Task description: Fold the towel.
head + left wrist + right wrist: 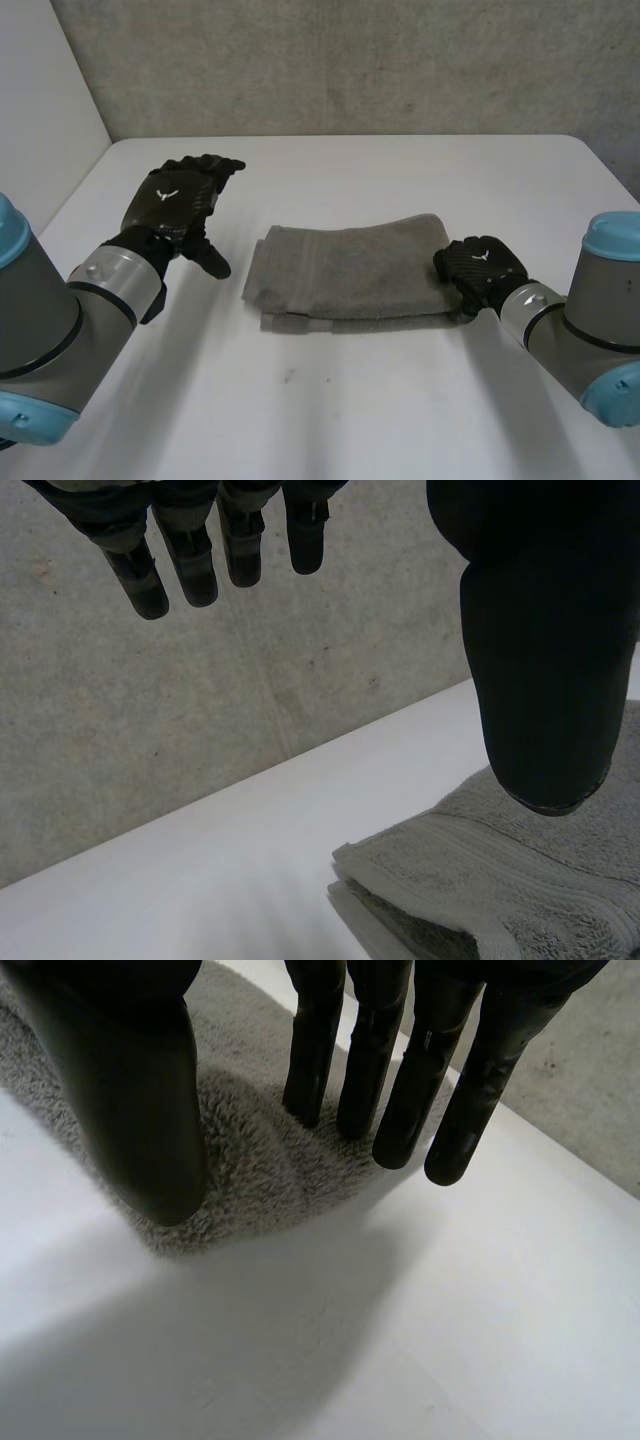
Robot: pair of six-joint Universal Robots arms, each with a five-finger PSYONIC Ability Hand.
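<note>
A grey towel (345, 270) lies folded into a thick band in the middle of the white table (330, 410), its layered edges showing along the near side. My left hand (175, 200) hovers open to the left of the towel, above the table, fingers (190, 570) spread and straight, touching nothing. The towel's left end (520, 880) sits below its thumb. My right hand (478, 268) rests at the towel's right end. Its straight fingers (400, 1090) touch the towel's end (260, 1160), and the thumb (140, 1110) stands apart at the towel's edge.
A grey wall (350, 60) runs behind the table's far edge. A white panel (40, 90) stands at the far left. Bare table surrounds the towel on all sides.
</note>
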